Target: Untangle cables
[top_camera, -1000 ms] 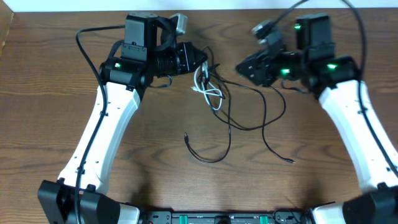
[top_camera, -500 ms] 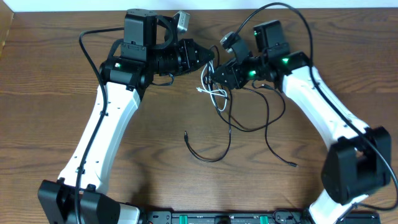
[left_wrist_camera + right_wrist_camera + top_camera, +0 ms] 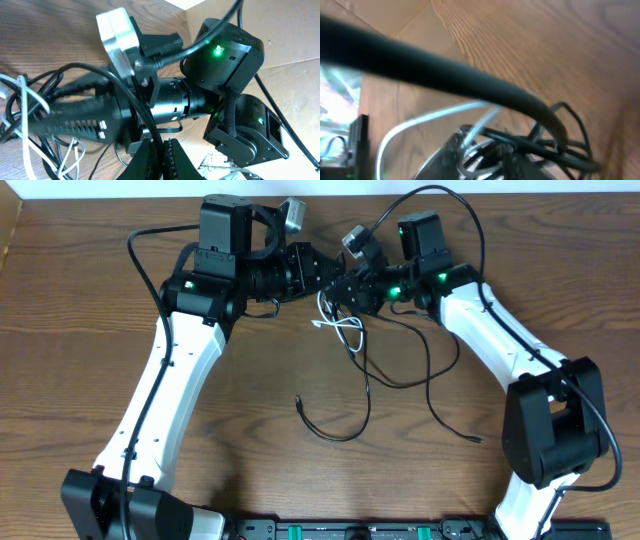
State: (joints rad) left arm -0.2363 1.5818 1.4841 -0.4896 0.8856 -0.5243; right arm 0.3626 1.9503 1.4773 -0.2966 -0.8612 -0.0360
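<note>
— Since the earlier overhead frame, what is seen to have moved?

— The right gripper has been brought further in, right up beside the left gripper. The left arm is found where it was.

— How are the cables laid out from above?

— The white cable is bunched in small loops just below both grippers, hanging above the table. The black cable is knotted with it there and is spread in wide loops toward the near edge. One plug end is seen lying to the left and another to the right.

— What is shown by the left wrist view?

— The left gripper is seen with its fingers pressed together on the black cable, which is arched upward from them. The white cable is gathered at the left edge, and the dark body of the right arm is pushed in close beside it.

— And by the right wrist view?

— Much is blurred. Loops of the white cable and strands of the black cable are seen bunched between the fingers of the right gripper. Whether they are clamped or merely surrounded cannot be told. A thick wire is stretched across the foreground, above the table.
</note>
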